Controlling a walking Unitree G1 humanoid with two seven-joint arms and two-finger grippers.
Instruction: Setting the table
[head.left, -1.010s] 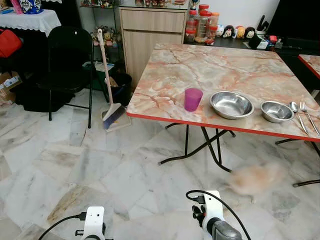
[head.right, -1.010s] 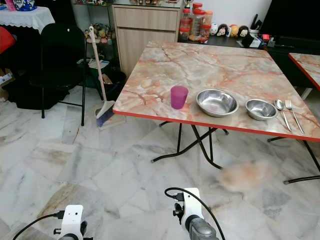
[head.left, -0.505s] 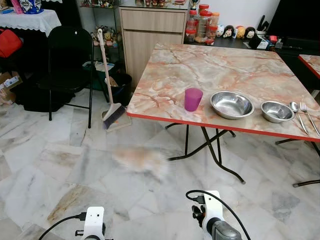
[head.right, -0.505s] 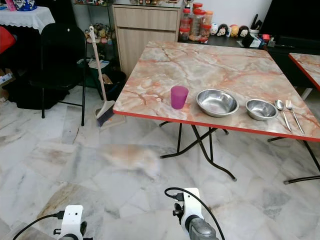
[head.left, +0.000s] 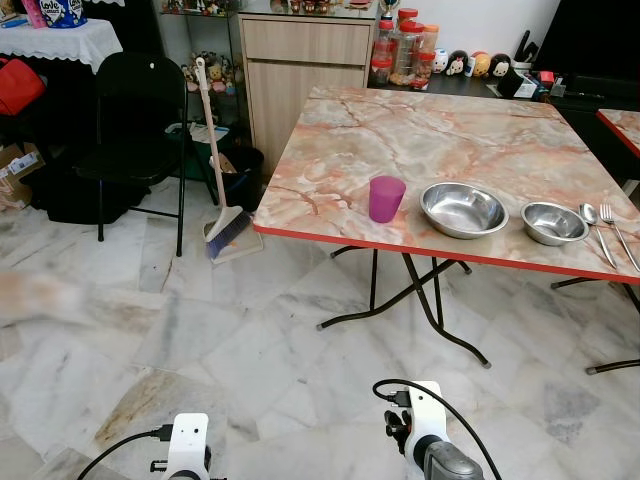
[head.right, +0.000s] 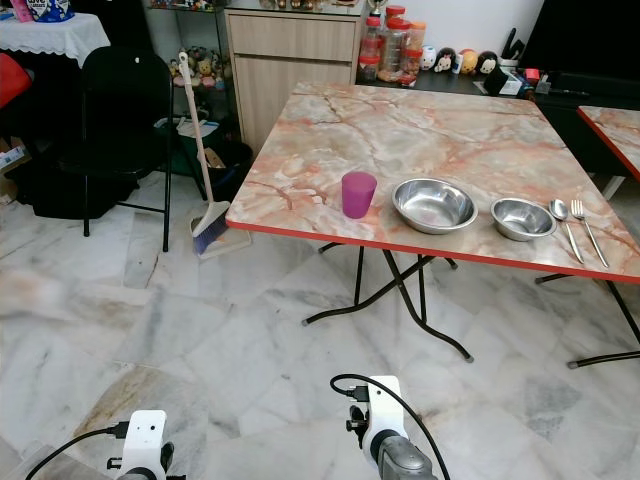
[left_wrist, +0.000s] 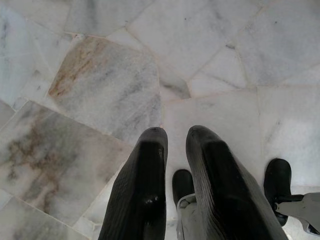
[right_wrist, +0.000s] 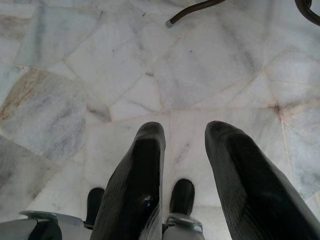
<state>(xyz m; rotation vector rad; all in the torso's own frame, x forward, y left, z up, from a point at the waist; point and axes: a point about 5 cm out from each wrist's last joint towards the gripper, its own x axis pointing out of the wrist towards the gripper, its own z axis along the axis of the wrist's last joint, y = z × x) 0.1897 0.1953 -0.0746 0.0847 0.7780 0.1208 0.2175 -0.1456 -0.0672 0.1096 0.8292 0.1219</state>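
Jaws idle — blurred tan animal (head.left: 35, 297) now far left.

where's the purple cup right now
The purple cup stands near the table's front red edge in the head views, just left of the larger steel bowl.

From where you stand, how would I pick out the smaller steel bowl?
Look along the near, red-trimmed edge of the marble-patterned table, where the tableware sits in a row. The smaller steel bowl lies between the wider steel bowl and the spoon; it is the narrower of the two.
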